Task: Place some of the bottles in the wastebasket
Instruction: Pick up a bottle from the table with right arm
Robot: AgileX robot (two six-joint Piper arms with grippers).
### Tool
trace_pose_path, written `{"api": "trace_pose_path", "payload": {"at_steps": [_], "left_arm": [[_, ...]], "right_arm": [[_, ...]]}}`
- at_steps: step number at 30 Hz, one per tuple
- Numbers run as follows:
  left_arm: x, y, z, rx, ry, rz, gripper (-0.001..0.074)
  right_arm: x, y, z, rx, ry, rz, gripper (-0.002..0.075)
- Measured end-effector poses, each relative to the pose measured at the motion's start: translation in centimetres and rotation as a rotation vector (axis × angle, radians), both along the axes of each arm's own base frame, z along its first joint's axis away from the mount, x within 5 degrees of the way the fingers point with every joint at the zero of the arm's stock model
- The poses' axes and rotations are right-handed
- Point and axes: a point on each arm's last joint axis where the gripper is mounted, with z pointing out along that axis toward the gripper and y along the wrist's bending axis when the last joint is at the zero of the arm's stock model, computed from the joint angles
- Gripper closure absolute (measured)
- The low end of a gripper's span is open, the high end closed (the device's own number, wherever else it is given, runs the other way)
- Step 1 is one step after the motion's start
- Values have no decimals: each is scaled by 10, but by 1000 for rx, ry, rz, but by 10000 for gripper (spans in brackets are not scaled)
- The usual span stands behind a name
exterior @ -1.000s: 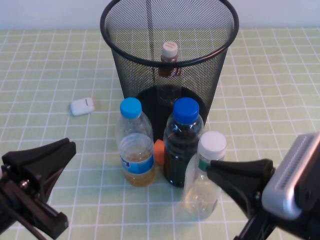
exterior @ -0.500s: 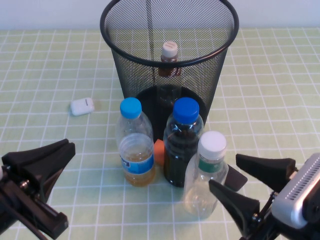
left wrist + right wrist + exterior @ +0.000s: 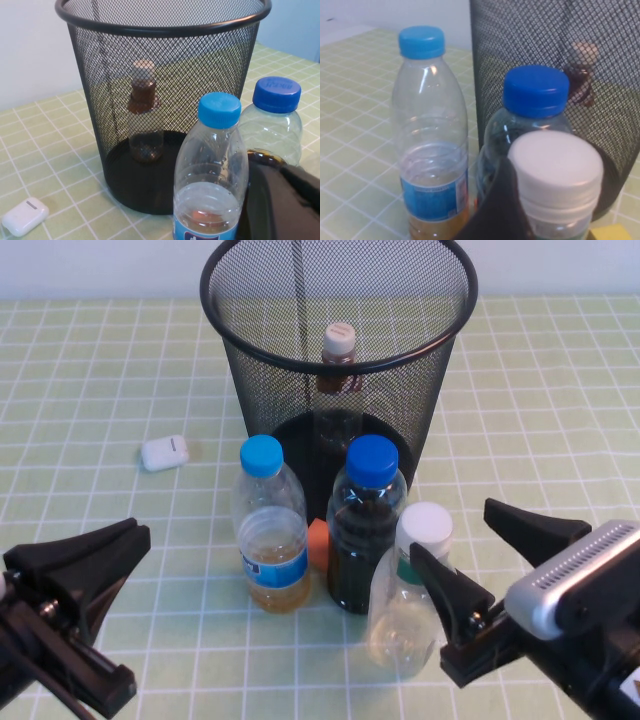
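The black mesh wastebasket point(image 3: 232, 320) point(image 3: 90, 75) stands at the back middle. Inside it a short white-capped bottle point(image 3: 339, 350) point(image 3: 144, 115) with a brown-red label stands upright. In front stand two blue-capped bottles, one point(image 3: 268, 530) point(image 3: 212, 170) point(image 3: 427, 135) holding a little amber liquid, the other point(image 3: 366, 525) point(image 3: 276, 122) point(image 3: 532, 115) dark. The white-capped green-label bottle point(image 3: 405, 605) point(image 3: 555, 170) stands nearest. My right gripper point(image 3: 452, 530) is open, one finger point(image 3: 450, 590) close against that bottle's right side, gripping nothing. My left gripper point(image 3: 125, 540) point(image 3: 285, 205) is shut and empty at front left.
A small white earbud case point(image 3: 164, 452) point(image 3: 25, 216) lies left of the wastebasket. An orange object point(image 3: 318, 543) sits between the blue-capped bottles. A green checked cloth point(image 3: 560, 420) covers the table, with room on both sides.
My right gripper has gone from shut to wide open and shifted beside the green-label bottle. The bottles and my left arm have not moved.
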Motion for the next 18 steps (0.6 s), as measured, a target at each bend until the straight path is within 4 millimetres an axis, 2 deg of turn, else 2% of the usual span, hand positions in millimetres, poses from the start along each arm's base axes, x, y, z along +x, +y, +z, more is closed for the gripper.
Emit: {"api": "trace_pose_path", "payload": {"at_steps": [4,9,18], "left_arm": [[0,0,0,6,-3,0,738],[0,0,0,9,-3,1,738],[0,0,0,10,-2,2,738]], "right_arm": [[3,11,-9,-1,-8,32,173],[11,14,-19,15,-42,-46,173],[19,27,-30,-10,-63,-58,173]]}}
